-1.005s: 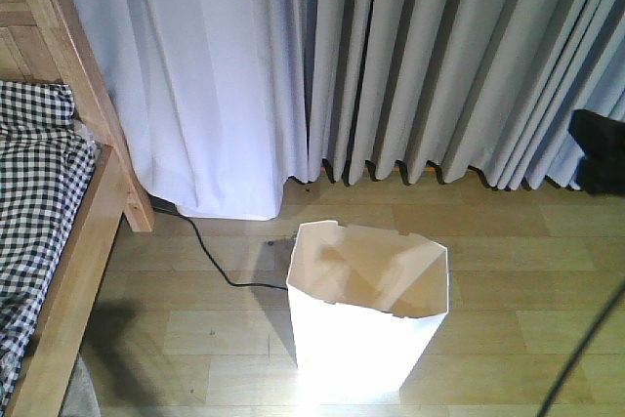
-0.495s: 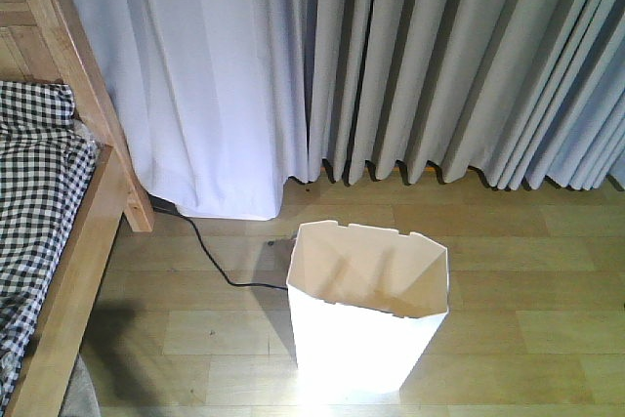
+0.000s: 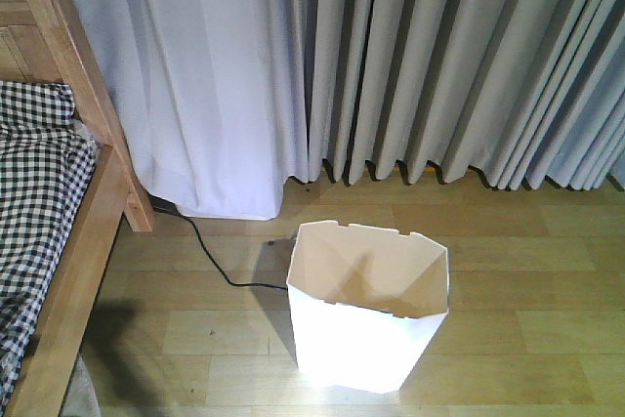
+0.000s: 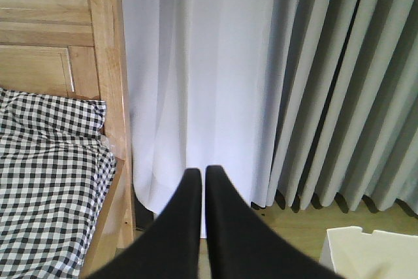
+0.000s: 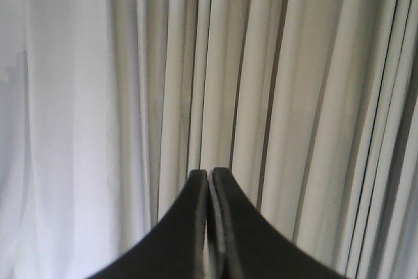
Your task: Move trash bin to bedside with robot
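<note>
The white trash bin (image 3: 368,314) stands upright on the wooden floor, right of the bed (image 3: 44,202) with its light wooden frame and checked bedding. Its rim corner shows at the lower right of the left wrist view (image 4: 375,253). My left gripper (image 4: 203,173) is shut and empty, held up facing the curtain beside the bed post (image 4: 108,96). My right gripper (image 5: 209,173) is shut and empty, facing the curtain. Neither arm shows in the front view.
Grey-white curtains (image 3: 391,56) hang to the floor behind the bin. A black cable (image 3: 210,261) runs on the floor from the curtain's foot towards the bin. The wood floor (image 3: 527,300) lies open to the right of the bin.
A black arm part and a thin cable at the right edge of the front view have gone out of view. The bin has not moved.
</note>
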Motion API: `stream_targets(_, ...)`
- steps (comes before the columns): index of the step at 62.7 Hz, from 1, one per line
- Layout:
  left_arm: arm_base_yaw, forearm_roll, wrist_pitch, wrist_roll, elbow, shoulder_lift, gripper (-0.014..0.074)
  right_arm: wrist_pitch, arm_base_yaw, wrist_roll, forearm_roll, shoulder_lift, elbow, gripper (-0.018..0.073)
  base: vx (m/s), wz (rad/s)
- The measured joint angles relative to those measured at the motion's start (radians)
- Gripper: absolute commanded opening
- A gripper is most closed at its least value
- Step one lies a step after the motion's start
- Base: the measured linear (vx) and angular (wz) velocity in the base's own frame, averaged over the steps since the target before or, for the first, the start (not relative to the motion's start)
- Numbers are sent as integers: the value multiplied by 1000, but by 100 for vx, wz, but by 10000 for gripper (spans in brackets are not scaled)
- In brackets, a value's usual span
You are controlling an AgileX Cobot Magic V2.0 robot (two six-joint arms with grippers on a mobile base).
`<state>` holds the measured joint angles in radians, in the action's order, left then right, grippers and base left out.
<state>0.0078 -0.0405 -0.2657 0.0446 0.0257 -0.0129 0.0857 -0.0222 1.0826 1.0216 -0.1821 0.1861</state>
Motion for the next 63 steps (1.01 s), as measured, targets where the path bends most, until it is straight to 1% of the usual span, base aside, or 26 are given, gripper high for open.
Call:
stream_targets(10, 0, 0, 0, 0, 0, 0, -6, 1, 0, 0, 18, 0, 0, -9, 0, 0)
stream_targets(33, 0, 0, 0, 0, 0, 0, -6, 2, 0, 0, 18, 0, 0, -9, 0, 0)
stream_targets(37, 0, 0, 0, 0, 0, 0, -6, 2, 0, -13, -2, 0, 0, -9, 0, 0)
stream_targets(40, 0, 0, 0, 0, 0, 0, -6, 2, 0, -56, -55, 0, -1, -9, 0, 0)
stream_targets(43, 0, 0, 0, 0, 0, 0, -6, 5, 0, -141, -135, 0, -3, -9, 0, 0)
stream_targets(45, 0, 0, 0, 0, 0, 0, -6, 8, 0, -212, -208, 0, -4, -9, 0, 0)
stream_targets(47, 0, 0, 0, 0, 0, 0, -6, 11, 0, -310, -308, 0, -5, -9, 0, 0)
stream_targets(48, 0, 0, 0, 0, 0, 0, -6, 13, 0, -343, -343, 0, -5, -9, 0, 0)
stream_targets(50, 0, 0, 0, 0, 0, 0, -6, 15, 0, -430, -447, 1, -5, -9, 0, 0)
stream_targets(52, 0, 0, 0, 0, 0, 0, -6, 14, 0, -515, -528, 4, -11, -9, 0, 0)
stream_targets(57, 0, 0, 0, 0, 0, 0, -6, -23, 0, -709, -693, 23, -51, -9, 0, 0)
stream_targets(60, 0, 0, 0, 0, 0, 0, -6, -64, 0, -797, -747, 40, -87, -9, 0, 0)
stream_targets(63, 0, 0, 0, 0, 0, 0, -6, -115, 0, -847, -778, 68, -137, -9, 0, 0)
